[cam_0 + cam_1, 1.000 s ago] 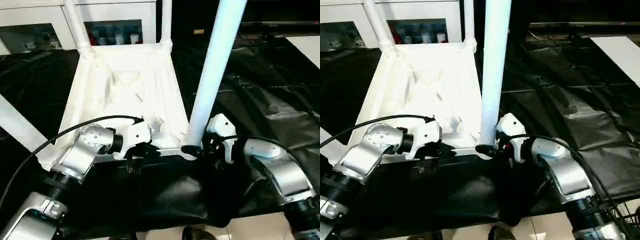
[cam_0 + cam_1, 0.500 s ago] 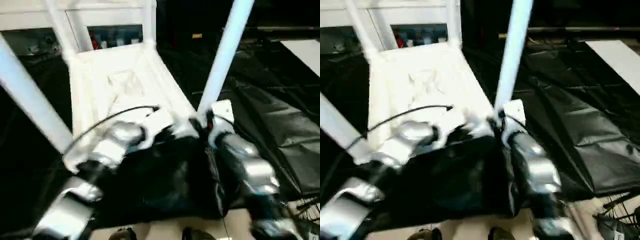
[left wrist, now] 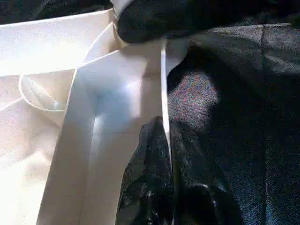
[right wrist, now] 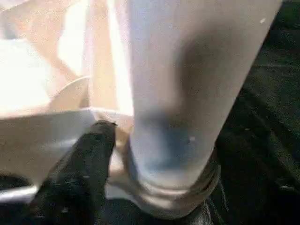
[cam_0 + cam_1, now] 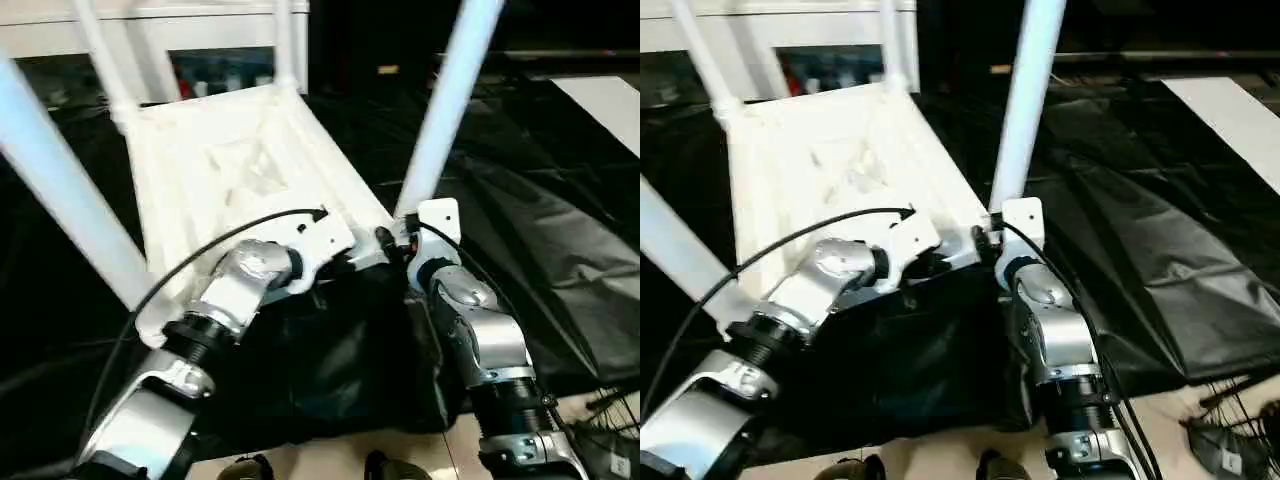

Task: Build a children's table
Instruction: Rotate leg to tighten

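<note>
Left tool (image 3: pixel 169 154) pinched shut on the thin near rim of the tabletop (image 5: pixel 230 170), one black finger (image 3: pixel 147 178) inside the wall and the other outside it; in the head views, seen at centre frame (image 5: pixel 345 262), at the tabletop's near edge; silver left forearm (image 5: pixel 235 290) running down to the lower left, black cable (image 5: pixel 200 255) arching over it; right tool (image 5: pixel 392 240) just right of centre, at the near right corner socket, jaws spread around the flared foot of a leg (image 5: pixel 445 100); one black finger (image 4: pixel 89 154) lying against the socket's outer wall beside that foot, a firm grip not clear; leg rising from that corner toward the upper right of the frame; tabletop upside down, ribbed X-braced underside up, filling the upper left and middle of the frame, tilted; near left leg (image 5: pixel 60 190) crossing the left edge of the frame, slanted; two far legs (image 5: pixel 95 50) standing from the far corners at the top; black sheet (image 5: pixel 540 220) spread beneath everything, creased, toward the right; white cabinet (image 5: pixel 180 25) with glass doors along the top edge behind the tabletop.
</note>
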{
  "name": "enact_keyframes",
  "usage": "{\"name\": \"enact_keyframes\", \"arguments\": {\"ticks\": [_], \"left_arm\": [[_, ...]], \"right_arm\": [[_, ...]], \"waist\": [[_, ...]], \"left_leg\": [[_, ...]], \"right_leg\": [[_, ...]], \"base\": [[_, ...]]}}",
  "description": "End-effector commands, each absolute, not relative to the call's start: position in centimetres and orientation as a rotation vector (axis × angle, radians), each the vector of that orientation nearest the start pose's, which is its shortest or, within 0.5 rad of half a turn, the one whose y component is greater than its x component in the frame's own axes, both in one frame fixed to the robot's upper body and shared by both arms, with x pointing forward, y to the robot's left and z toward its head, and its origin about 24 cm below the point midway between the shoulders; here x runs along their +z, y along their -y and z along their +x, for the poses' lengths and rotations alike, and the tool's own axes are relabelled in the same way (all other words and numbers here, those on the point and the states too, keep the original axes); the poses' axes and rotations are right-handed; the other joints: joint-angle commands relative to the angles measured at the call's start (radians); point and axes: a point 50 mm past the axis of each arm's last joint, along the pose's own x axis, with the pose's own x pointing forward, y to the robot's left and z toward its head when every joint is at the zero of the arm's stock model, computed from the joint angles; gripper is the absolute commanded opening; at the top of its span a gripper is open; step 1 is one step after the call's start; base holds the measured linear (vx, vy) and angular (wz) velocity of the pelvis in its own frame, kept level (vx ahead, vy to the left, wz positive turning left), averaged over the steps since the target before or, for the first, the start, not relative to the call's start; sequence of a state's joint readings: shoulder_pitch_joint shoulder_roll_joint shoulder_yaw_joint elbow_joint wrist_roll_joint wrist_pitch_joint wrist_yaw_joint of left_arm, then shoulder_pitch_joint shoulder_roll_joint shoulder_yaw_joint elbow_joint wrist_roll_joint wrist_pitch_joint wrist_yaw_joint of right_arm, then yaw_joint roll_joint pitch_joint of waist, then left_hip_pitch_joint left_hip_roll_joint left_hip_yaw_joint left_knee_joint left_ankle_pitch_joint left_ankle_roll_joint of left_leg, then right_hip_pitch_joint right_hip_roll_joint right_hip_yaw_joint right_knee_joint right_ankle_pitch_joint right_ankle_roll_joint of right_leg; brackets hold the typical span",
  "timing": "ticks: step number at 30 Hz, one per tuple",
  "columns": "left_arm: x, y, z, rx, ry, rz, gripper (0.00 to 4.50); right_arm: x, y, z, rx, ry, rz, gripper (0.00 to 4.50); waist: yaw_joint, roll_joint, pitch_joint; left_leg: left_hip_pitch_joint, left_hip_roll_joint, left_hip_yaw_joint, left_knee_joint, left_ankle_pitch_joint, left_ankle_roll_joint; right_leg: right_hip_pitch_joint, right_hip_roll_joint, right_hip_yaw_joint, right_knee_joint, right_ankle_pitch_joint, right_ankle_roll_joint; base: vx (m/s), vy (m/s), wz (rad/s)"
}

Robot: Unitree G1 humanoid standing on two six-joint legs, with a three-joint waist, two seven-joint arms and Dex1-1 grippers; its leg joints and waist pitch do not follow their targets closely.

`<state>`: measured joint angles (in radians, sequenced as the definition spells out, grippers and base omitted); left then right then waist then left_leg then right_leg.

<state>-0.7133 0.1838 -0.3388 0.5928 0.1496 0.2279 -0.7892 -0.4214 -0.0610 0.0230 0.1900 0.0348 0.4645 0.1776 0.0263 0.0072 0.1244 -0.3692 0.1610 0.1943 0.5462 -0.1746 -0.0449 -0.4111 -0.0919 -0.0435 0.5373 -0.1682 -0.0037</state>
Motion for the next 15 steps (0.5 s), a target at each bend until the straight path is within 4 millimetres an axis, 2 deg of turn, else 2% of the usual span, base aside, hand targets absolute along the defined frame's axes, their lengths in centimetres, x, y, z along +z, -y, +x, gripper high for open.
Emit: {"name": "enact_keyframes", "arguments": {"ticks": [1,3,4,5,6,7,9,10,11,12,15], "left_arm": [[4.9,-7.8,33.5,-1.046,-0.427,0.536,0.00],[4.9,-8.3,33.5,-1.051,-0.427,0.539,0.00],[5.0,-8.5,33.5,-1.054,-0.429,0.538,0.00],[5.0,-8.8,33.3,-1.081,-0.419,0.549,0.00],[5.0,-9.1,33.1,-1.099,-0.421,0.552,0.00],[5.0,-9.4,32.9,-1.119,-0.421,0.556,0.00],[5.2,-9.6,32.6,-1.168,-0.404,0.571,0.00],[5.1,-10.0,32.3,-1.195,-0.419,0.579,0.00],[5.0,-10.4,32.0,-1.213,-0.432,0.584,0.00],[5.0,-10.9,31.6,-1.252,-0.443,0.587,0.00],[5.0,-12.3,30.7,-1.339,-0.470,0.599,0.00]], "right_arm": [[7.7,11.0,31.8,0.445,-0.240,-0.061,3.68],[8.4,12.2,31.4,0.510,-0.227,-0.094,3.68],[8.7,12.7,31.3,0.537,-0.223,-0.107,3.68],[9.1,13.6,31.0,0.576,-0.217,-0.147,3.68],[9.4,14.5,30.7,0.608,-0.209,-0.186,3.68],[9.7,15.2,30.4,0.634,-0.206,-0.217,3.68],[9.9,15.9,30.2,0.660,-0.209,-0.234,3.68],[10.2,16.6,29.9,0.691,-0.210,-0.257,3.68],[10.3,17.1,29.7,0.715,-0.212,-0.276,3.68],[10.5,17.6,29.4,0.745,-0.215,-0.296,3.68],[10.8,18.4,28.6,0.833,-0.238,-0.321,3.68]], "waist": [[-0.005,-0.006,-0.036],[0.000,-0.005,-0.038],[0.003,-0.007,-0.038],[0.007,-0.004,-0.040],[0.008,-0.004,-0.040],[0.009,-0.006,-0.043],[0.008,-0.006,-0.043],[0.006,-0.006,-0.045],[0.008,-0.005,-0.047],[0.010,-0.002,-0.050],[0.011,-0.001,-0.055]], "left_leg": [[0.017,0.058,-0.045,-0.089,-0.440,0.005],[0.016,0.059,-0.039,-0.086,-0.400,0.020],[0.014,0.060,-0.035,-0.085,-0.370,0.033],[0.016,0.061,-0.031,-0.083,-0.349,0.042],[0.013,0.062,-0.031,-0.083,-0.336,0.044],[0.008,0.064,-0.028,-0.080,-0.303,0.056],[0.005,0.062,-0.024,-0.077,-0.285,0.071],[0.004,0.061,-0.025,-0.074,-0.285,0.078],[0.005,0.061,-0.024,-0.072,-0.278,0.080],[0.012,0.065,-0.020,-0.069,-0.264,0.085],[0.009,0.065,-0.015,-0.061,-0.208,0.103]], "right_leg": [[0.014,-0.061,0.036,-0.088,-0.621,-0.040],[0.013,-0.059,0.039,-0.084,-0.566,-0.053],[0.015,-0.060,0.041,-0.080,-0.528,-0.067],[0.015,-0.059,0.043,-0.078,-0.497,-0.086],[0.020,-0.059,0.042,-0.076,-0.479,-0.093],[0.027,-0.058,0.043,-0.067,-0.421,-0.111],[0.027,-0.057,0.043,-0.063,-0.392,-0.137],[0.031,-0.059,0.041,-0.062,-0.408,-0.146],[0.031,-0.060,0.042,-0.061,-0.408,-0.150],[0.027,-0.059,0.044,-0.061,-0.387,-0.164],[0.032,-0.052,0.043,-0.044,-0.269,-0.211]], "base": [[0.000,0.000,0.00],[0.000,0.000,0.00],[0.000,0.000,0.00],[0.000,0.000,0.00],[0.000,0.000,0.00],[0.000,0.000,0.00],[0.000,0.000,0.00],[0.000,0.000,0.00],[0.000,0.000,0.00],[0.061,-0.035,0.05],[0.071,-0.031,0.04]]}}
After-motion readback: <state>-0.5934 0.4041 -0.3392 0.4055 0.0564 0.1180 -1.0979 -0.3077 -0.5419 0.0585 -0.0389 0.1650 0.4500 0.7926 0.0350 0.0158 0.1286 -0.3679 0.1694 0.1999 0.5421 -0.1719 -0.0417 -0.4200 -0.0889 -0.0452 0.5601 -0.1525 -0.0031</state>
